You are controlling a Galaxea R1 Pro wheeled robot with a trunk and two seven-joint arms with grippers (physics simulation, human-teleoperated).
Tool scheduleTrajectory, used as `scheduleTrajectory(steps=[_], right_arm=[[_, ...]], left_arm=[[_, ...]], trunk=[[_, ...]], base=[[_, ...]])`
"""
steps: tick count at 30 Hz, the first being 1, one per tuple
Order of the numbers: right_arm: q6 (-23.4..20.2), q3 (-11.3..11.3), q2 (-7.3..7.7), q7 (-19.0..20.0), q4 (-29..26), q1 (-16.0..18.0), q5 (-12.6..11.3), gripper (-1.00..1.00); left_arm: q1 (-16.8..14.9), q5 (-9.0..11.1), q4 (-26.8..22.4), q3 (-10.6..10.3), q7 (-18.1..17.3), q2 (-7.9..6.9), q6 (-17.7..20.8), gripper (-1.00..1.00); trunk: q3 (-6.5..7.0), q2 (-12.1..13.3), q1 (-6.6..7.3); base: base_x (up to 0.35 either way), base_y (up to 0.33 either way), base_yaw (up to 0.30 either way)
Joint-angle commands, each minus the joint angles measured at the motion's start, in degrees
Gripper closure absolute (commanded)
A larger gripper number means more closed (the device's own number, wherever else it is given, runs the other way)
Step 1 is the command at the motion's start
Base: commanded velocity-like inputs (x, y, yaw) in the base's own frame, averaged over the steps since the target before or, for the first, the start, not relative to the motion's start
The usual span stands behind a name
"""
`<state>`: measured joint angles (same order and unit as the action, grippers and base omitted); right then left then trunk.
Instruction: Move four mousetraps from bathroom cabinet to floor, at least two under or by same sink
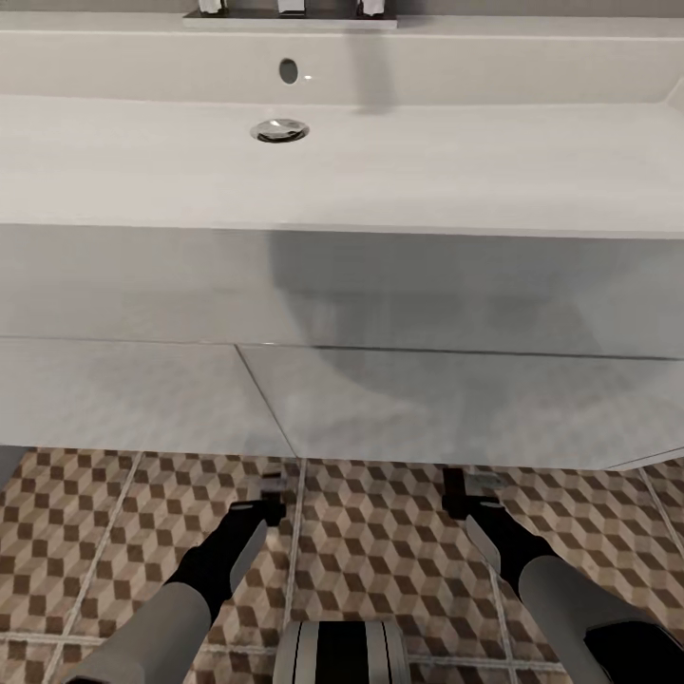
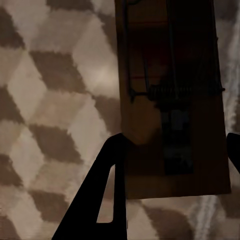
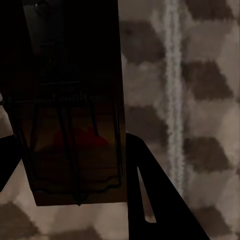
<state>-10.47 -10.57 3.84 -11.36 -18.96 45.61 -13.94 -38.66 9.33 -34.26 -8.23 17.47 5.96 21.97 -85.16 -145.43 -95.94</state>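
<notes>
I look down on the white bathroom sink [image 1: 456, 161] and its white vanity [image 1: 427, 399], with the cube-patterned bathroom floor [image 1: 380, 546] below. Both arms reach low to the vanity's foot. My left gripper [image 1: 272, 492] is shut on a brown mousetrap [image 2: 145, 120]; its dark fingers [image 2: 107, 190] press the trap's long edges just above the tiles. My right gripper [image 1: 465, 494] is shut on a second mousetrap [image 3: 75, 100], with a finger [image 3: 150, 190] against its side. Whether either trap touches the floor, I cannot tell. The cabinet is in view.
The vanity's two door fronts rise directly ahead of both grippers. The chrome drain [image 1: 279, 130] lies in the basin and the tap's base [image 1: 290, 8] sits at the back edge. My own trunk [image 1: 342, 655] is between the arms. Tiled floor spreads to both sides.
</notes>
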Motion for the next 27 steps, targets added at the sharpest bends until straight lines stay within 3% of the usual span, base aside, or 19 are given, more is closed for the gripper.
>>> scheduleTrajectory(steps=[1,8,27], right_arm=[[0.1,-0.5,0.05,-0.4,-0.1,0.0,-0.8,1.00],[2.1,-0.3,0.08,-0.4,0.1,0.0,-1.2,1.00],[2.4,-0.3,0.21,-0.4,0.2,0.0,-1.0,1.00]], left_arm=[[0.0,0.5,0.0,-0.3,0.6,-0.07,0.2,1.00],[0.0,0.5,0.2,-0.3,0.5,-0.12,-0.2,1.00],[0.0,0.0,-3.0,-0.2,1.1,0.50,-2.4,1.00]], trunk=[[-0.04,0.0,0.01],[-0.04,0.0,0.01],[-0.04,0.0,0.01]], base=[[0.000,0.000,0.000],[0.000,0.000,0.000],[0.000,0.000,0.000]])
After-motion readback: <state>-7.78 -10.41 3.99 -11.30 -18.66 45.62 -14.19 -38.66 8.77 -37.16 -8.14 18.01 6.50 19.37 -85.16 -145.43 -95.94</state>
